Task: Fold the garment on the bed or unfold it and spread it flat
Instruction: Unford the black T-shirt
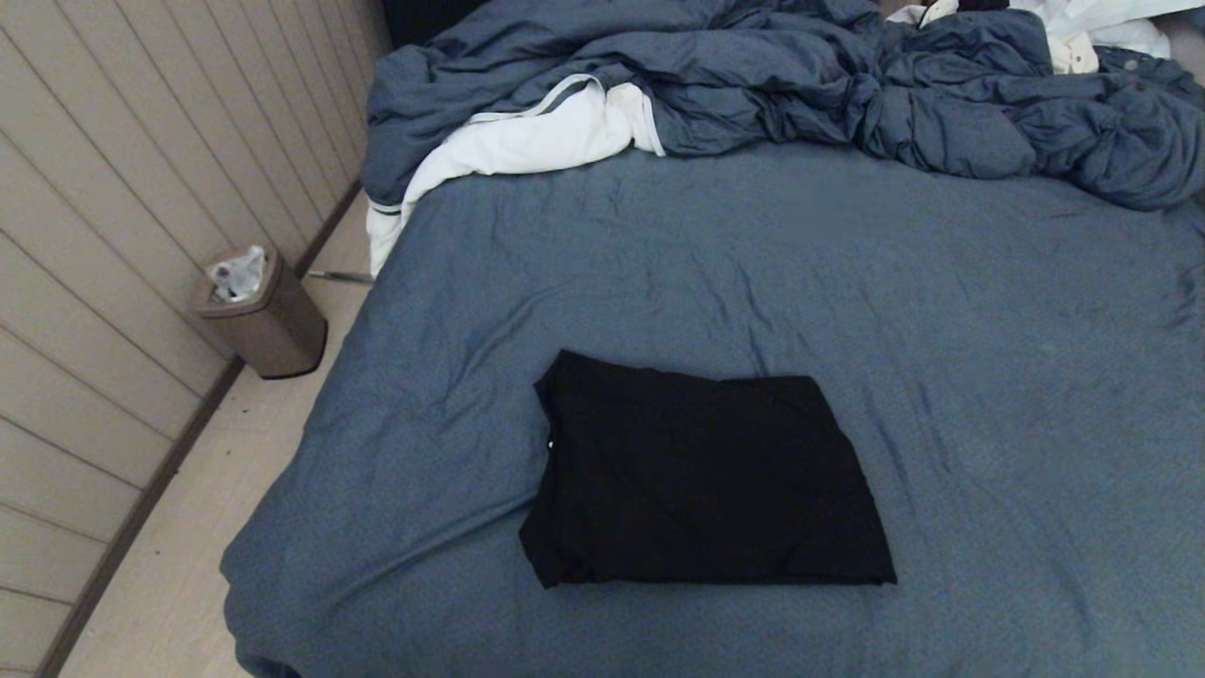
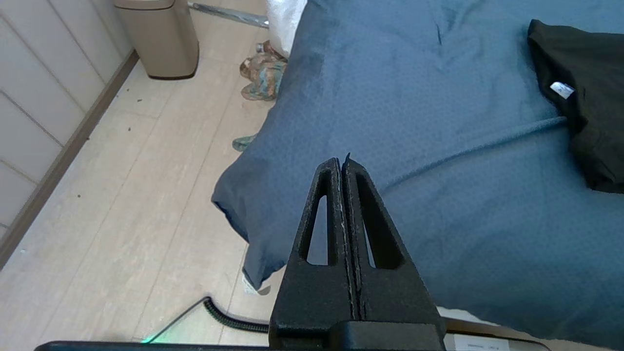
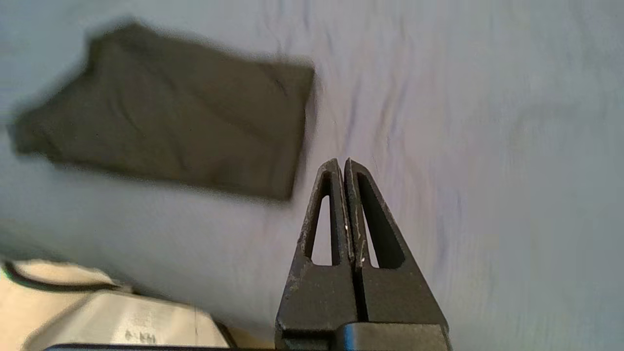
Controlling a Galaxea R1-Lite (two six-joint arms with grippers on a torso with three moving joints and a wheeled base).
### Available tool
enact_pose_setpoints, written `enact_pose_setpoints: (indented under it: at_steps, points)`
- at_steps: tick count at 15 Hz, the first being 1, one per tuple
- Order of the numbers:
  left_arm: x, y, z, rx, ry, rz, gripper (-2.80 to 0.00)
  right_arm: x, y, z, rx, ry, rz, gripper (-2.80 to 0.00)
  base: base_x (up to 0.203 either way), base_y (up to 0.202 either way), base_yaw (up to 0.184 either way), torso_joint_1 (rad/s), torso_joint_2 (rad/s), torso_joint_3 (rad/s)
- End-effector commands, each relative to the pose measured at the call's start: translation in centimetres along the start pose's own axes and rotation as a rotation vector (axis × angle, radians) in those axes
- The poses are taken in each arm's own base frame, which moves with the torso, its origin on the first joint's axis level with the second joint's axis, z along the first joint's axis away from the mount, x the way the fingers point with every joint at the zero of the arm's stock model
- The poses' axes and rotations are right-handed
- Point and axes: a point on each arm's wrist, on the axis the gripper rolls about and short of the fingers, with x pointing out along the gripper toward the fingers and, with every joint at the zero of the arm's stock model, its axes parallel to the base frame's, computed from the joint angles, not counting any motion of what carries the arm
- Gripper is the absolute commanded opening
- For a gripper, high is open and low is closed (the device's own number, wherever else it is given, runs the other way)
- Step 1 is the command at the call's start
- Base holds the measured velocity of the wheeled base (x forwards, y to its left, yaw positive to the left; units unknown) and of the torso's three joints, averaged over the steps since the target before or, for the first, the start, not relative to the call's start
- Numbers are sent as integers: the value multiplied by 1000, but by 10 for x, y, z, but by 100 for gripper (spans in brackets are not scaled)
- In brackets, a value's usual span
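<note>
The garment point(image 1: 701, 476) lies folded into a black rectangle near the bed's point(image 1: 988, 358) front edge. To unfold it well, pinch only the top layer at a corner. Right gripper point(image 3: 347, 163) and left gripper point(image 2: 341, 163) are clenched, empty.

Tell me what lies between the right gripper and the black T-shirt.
Only bare blue-grey sheet of the bed separates the shut right gripper from the folded black T-shirt, as the right wrist view shows.
</note>
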Motion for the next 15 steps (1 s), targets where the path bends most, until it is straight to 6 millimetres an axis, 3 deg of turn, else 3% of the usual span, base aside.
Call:
enact_pose_setpoints:
  at_steps: [1,3,6,8,11,15]
  points:
    - [0,0,0,0,1,0,-280,41,-6,45,8,107,44,-280,0,0,0,0,0,0]
    - [0,0,0,0,1,0,-280,80,-10,75,12,166,77,-280,0,0,0,0,0,0]
    - [0,0,0,1,1,0,-280,156,-10,111,20,242,119,-280,0,0,0,0,0,0]
    - [0,0,0,5,-1,2,-280,208,1,129,25,265,182,-280,0,0,0,0,0,0]
    - [0,0,0,6,-2,2,-280,275,41,137,21,307,288,-280,0,0,0,0,0,0]
    - [0,0,0,6,-1,2,-280,328,102,125,11,440,412,-280,0,0,0,0,0,0]
